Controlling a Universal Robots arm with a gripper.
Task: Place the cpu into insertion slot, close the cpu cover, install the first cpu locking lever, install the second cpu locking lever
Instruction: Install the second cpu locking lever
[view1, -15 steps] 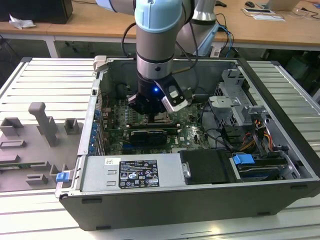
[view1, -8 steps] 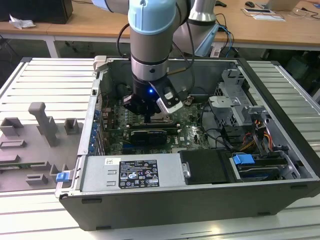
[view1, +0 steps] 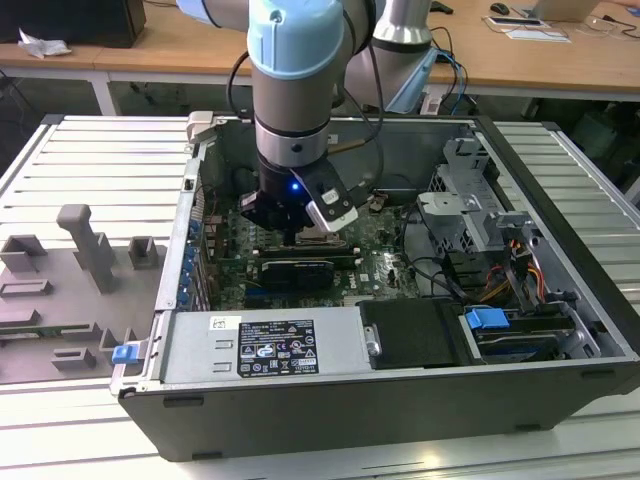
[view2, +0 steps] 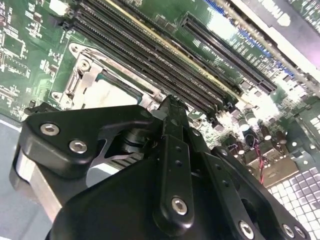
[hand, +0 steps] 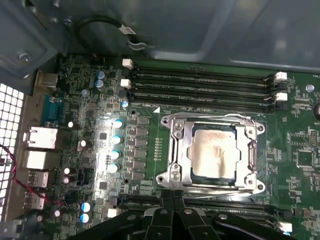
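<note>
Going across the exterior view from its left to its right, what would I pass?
Grey plastic fixture blocks → blue latch tab → white-labelled power supply box → robot arm reaching down to the motherboard → silver drive cage → blue connector

Exterior view looks down from high in front into the open case (view1: 560, 330). Both wrist views sit close over the board (hand: 90, 130), sharing the socket (hand: 212, 150).

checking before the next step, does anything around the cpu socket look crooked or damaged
Nothing stands out. The pale silver-beige square cpu sits flat and square in the silver-rimmed insertion slot, with the thin silver metal cpu cover lying level around it.
</note>
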